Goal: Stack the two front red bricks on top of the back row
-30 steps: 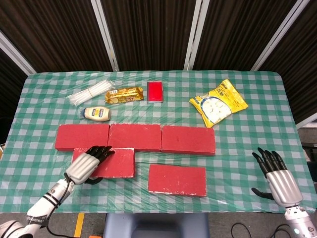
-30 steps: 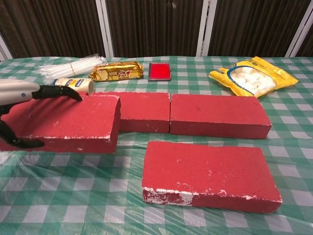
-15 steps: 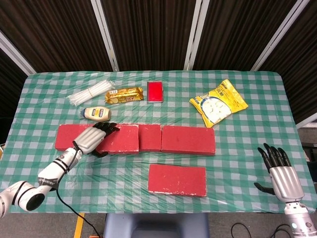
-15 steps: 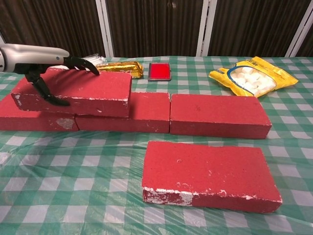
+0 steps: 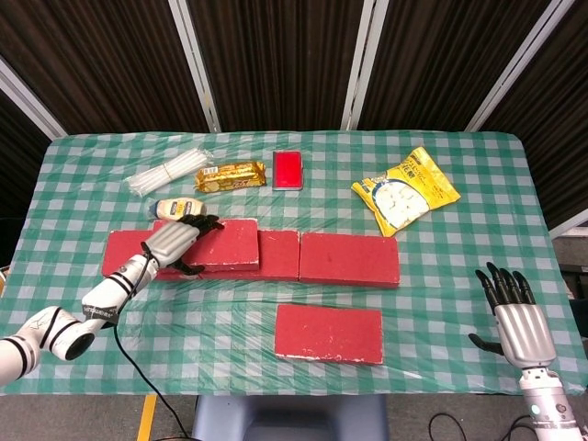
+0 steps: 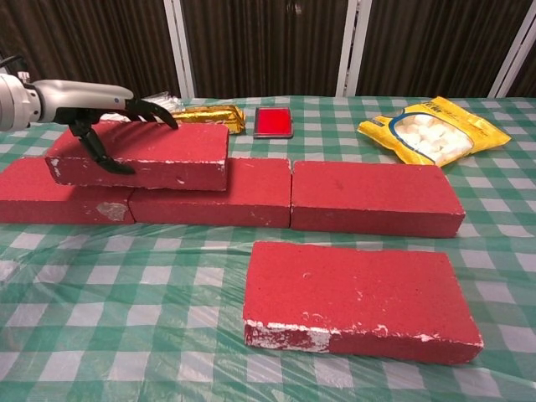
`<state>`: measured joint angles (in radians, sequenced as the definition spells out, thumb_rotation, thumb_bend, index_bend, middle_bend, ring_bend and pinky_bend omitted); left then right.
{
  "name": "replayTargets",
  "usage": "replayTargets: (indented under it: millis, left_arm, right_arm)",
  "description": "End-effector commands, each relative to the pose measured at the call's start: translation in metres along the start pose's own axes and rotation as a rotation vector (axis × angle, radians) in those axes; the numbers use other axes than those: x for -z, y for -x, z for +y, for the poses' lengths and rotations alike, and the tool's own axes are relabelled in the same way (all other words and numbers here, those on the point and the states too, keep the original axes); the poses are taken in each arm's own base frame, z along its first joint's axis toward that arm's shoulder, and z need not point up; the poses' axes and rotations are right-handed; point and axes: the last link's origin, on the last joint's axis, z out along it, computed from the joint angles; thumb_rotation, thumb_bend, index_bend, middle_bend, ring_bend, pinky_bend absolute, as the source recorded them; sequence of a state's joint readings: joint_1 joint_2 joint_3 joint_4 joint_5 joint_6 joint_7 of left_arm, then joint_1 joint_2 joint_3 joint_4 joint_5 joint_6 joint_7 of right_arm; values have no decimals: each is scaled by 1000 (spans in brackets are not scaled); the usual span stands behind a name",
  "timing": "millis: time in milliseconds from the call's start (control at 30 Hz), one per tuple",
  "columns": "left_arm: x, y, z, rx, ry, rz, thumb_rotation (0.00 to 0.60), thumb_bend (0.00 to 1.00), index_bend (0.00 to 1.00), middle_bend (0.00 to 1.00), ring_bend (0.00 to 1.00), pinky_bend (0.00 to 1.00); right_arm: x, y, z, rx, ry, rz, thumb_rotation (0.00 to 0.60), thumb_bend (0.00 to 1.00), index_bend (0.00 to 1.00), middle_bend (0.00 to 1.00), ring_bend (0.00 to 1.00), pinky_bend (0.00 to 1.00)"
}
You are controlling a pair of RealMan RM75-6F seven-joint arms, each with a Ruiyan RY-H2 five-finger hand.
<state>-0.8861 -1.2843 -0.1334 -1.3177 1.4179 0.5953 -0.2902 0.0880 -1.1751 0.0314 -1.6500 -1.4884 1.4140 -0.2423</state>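
A red brick (image 6: 142,155) is held just above the back row (image 6: 377,197), across the seam between the row's left and middle bricks and slightly skewed in the head view. The left hand (image 6: 92,105) grips it at its left end: fingers (image 6: 155,109) lie over the top face and the thumb hooks down the near side. In the head view the same hand (image 5: 175,243) covers the brick's left part.

The second front brick (image 6: 356,301) lies flat on the tabletop (image 6: 126,335), apart from the row and in front of the gap between its middle and right bricks. Nothing touches it.

The right hand (image 5: 519,317) hovers palm-down near the right front corner of the tabletop, well away from every brick, its fingers spread and holding nothing.

Behind the row, from left to right: a bundle of white sticks (image 5: 170,172), a mayonnaise bottle (image 5: 175,208) on its side just behind the held brick, a gold snack pack (image 5: 231,175), a flat red case (image 5: 288,169) and a yellow snack bag (image 5: 406,191).
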Motion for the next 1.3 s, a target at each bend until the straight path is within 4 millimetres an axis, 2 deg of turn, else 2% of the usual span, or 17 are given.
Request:
replayTargets:
  millis: [33,367,533,667,833,967,1167,1300]
  left_arm:
    - [-4,4,0,-3,7,-5,600,368,147,768,743,720]
    - [-7,7,-3,2,17,-1,600,367,147,767,739,703]
    - [-7,10,-5,17,17,-6,600,369,148,768,715,643]
    - [-7,11,-6,6,19,-4,600,368,147,730,679,565]
    - [-5,13,-5,16,20,-18,600,359,114,590,490,414]
    - [-3,12,-5,11,12,-41,600,347,20,327,232,301]
    - [-2,13,-4,9,10,-39,600,337,0,145,89,264]
    - [-2,13,-3,6,11,-36,600,338,0,89,37,238]
  right_arm:
    - [0,0,0,2,0,-2,600,135,0,0,0,0]
    - [1,1,0,5,8,-3,600,136,0,0,0,0]
    - [0,1,0,6,9,-3,600,135,0,0,0,0]
    - [0,1,0,6,7,-3,600,135,0,0,0,0]
    - [0,1,0,6,10,-2,600,135,0,0,0,0]
    - [1,1,-1,7,10,-3,600,135,0,0,0,0]
    - [2,0,0,5,12,1,600,135,0,0,0,0]
    - [2,0,-1,4,11,1,600,135,0,0,0,0]
